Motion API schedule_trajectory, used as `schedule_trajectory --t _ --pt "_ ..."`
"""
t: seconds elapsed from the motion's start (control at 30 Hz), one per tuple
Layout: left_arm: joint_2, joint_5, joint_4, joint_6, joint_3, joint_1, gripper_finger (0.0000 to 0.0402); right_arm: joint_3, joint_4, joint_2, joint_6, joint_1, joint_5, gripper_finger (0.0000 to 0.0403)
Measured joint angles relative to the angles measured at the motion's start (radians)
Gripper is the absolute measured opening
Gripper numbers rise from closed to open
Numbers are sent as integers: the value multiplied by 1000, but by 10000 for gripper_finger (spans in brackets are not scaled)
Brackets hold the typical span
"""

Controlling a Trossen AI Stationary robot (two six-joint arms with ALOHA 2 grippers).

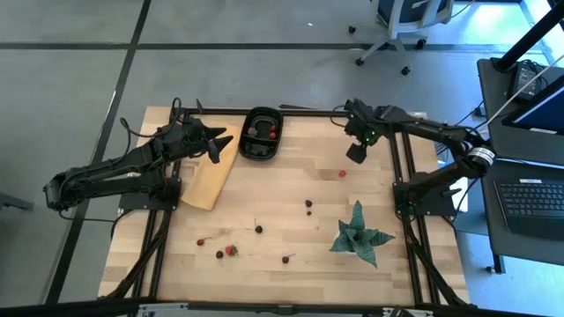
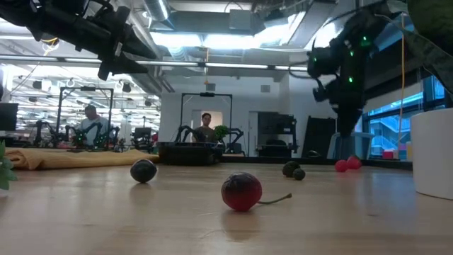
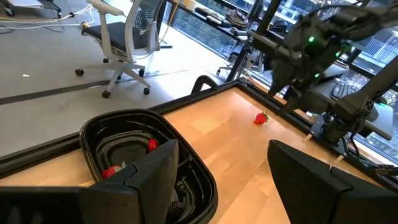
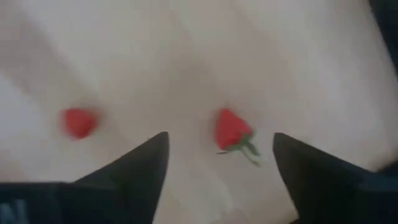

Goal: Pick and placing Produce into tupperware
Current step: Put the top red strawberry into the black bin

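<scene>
Right gripper (image 4: 214,162) above desk (image 1: 291,189) near far right edge, jaws apart — strawberry (image 4: 231,129) on wood between them, ungripped. Left gripper (image 3: 217,180) beside tupperware (image 1: 261,134), jaws apart, empty. Tupperware holds red fruit; other berries scattered near desk's front.

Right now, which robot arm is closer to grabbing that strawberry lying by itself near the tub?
The right one. Its gripper hangs open right above the strawberry, fingers either side. The left gripper waits by the tupperware, farther away.
</scene>
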Motion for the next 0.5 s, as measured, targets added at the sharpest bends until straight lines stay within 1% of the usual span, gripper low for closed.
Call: schedule_trajectory --t 0.07,0.17,0.4,0.5 --pt "0 0 0 0 0 0 240 -38 36 0 34 -9 41 315" --pt "0 0 0 0 0 0 240 -87 74 0 44 -14 53 335" --pt "0 0 0 -16 0 0 240 -157 207 0 71 -14 54 341" --pt "0 0 0 -27 0 0 240 -161 224 0 70 -16 57 341"
